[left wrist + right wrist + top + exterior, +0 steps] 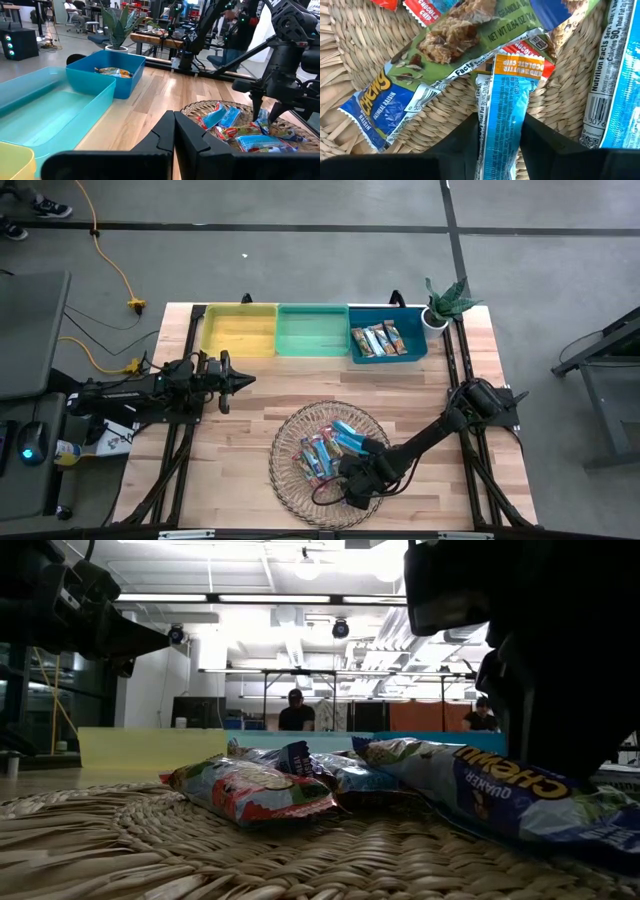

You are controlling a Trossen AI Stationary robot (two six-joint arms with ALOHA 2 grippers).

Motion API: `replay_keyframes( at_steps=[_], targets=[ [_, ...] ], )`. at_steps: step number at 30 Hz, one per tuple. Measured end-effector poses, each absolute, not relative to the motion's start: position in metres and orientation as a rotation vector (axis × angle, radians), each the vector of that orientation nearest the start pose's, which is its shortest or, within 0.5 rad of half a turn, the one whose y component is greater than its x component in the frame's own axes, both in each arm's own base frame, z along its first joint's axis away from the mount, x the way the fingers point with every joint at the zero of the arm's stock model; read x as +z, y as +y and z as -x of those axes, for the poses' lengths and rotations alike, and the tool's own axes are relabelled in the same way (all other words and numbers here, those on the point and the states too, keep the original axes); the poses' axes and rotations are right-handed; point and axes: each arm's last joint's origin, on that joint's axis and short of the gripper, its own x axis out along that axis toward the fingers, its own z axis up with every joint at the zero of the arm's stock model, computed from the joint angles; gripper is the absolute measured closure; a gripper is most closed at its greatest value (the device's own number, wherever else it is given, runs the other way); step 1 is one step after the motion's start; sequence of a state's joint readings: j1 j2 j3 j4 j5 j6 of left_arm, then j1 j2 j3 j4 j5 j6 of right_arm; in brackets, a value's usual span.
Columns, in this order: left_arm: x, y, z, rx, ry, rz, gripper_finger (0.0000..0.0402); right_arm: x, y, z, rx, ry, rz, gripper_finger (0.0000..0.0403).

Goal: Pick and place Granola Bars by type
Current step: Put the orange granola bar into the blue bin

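Several granola bars (pixel 325 452) lie in a round woven basket (pixel 290 480) at the table's near middle; light blue, pink/red and green-and-blue wrappers show. My right gripper (pixel 501 137) is down in the basket, closing on a light blue bar with an orange end (pixel 502 100). A green-and-blue Chewy bar (pixel 445 45) lies tilted just beyond it. A few tan-orange bars (pixel 380 340) lie in the blue bin (pixel 415 350). My left gripper (pixel 240 380) hovers shut at the table's left, away from the basket. My right gripper is closing on the light blue bar with its two fingers (pixel 470 137), which sit at the bar's two long edges (pixel 487 125). The fingers come from above and lie along the bar. The bar's orange end (pixel 517 65) lies on the basket and on a red-wrapped bar.
Yellow bin (pixel 240 330), green bin (pixel 312 330) and the blue bin stand in a row along the far edge. A potted plant (pixel 445 305) stands at the far right corner. Bare wood lies between the bins and the basket. People sit in the room beyond.
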State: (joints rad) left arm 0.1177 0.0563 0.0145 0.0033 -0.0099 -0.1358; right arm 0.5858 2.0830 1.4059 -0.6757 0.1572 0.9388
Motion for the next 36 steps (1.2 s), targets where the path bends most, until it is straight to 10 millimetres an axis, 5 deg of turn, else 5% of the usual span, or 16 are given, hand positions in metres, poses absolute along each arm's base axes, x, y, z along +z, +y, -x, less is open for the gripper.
replay_keyframes(
  at_steps=[9, 21, 29, 36],
  targets=[
    [0.164, 0.012, -0.1, 0.13, 0.03, 0.137, 0.0401, 0.138, 0.217, -0.335, -0.245, 1.285, -0.317, 0.0321],
    [0.164, 0.012, -0.1, 0.13, 0.029, 0.137, 0.0401, 0.174, 0.208, -0.334, -0.222, 1.199, -0.375, 0.0325],
    [0.164, 0.012, -0.1, 0.13, 0.03, 0.138, 0.0401, 0.212, 0.203, -0.344, -0.082, 1.055, -0.533, 0.0325],
    [0.164, 0.012, -0.1, 0.13, 0.03, 0.138, 0.0401, 0.266, 0.191, -0.368, 0.237, 0.75, -0.709, 0.0325]
  ],
)
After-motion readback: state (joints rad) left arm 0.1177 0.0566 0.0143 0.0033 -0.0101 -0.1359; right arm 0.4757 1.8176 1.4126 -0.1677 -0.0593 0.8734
